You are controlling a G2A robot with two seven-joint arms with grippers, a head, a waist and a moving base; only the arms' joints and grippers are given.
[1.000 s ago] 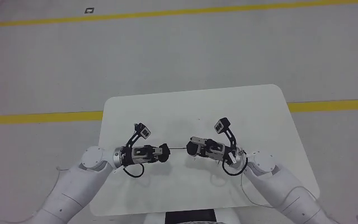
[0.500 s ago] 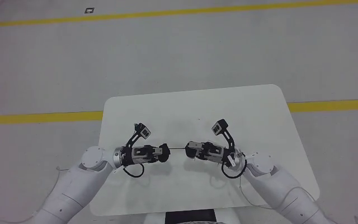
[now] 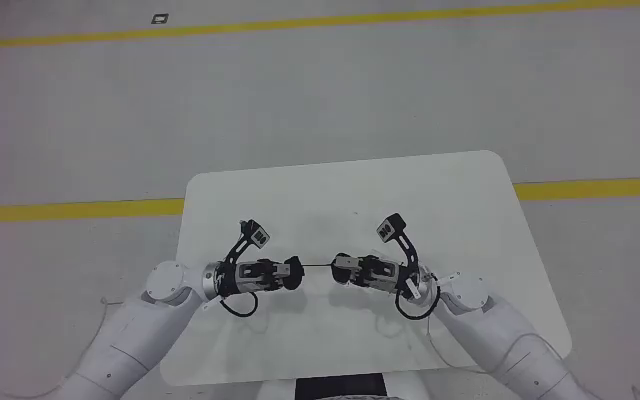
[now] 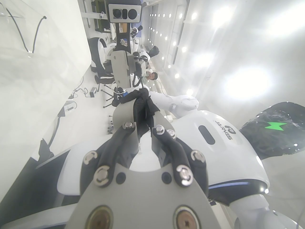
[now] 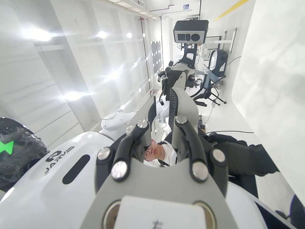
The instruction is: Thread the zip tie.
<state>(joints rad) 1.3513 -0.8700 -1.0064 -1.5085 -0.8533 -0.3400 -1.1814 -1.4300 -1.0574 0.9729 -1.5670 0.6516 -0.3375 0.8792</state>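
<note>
zip tie (image 3: 316,265) straight between left gripper (image 3: 296,269) and right gripper (image 3: 337,269)

Top view: bright, even overhead light. White rounded table (image 3: 470,190) and grey floor (image 3: 320,90) toward 12 o'clock equally lit.
Wrist views: round ceiling lamps (image 4: 247,82) flare into white haze. White wall shelving (image 5: 71,36) bows strongly toward edges.

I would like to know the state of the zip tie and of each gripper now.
zip tie, stretched straight between the two grippers, no loop formed.
left gripper, fingers shut on one end of the zip tie.
right gripper, at the other end; its grip is unclear.
</note>
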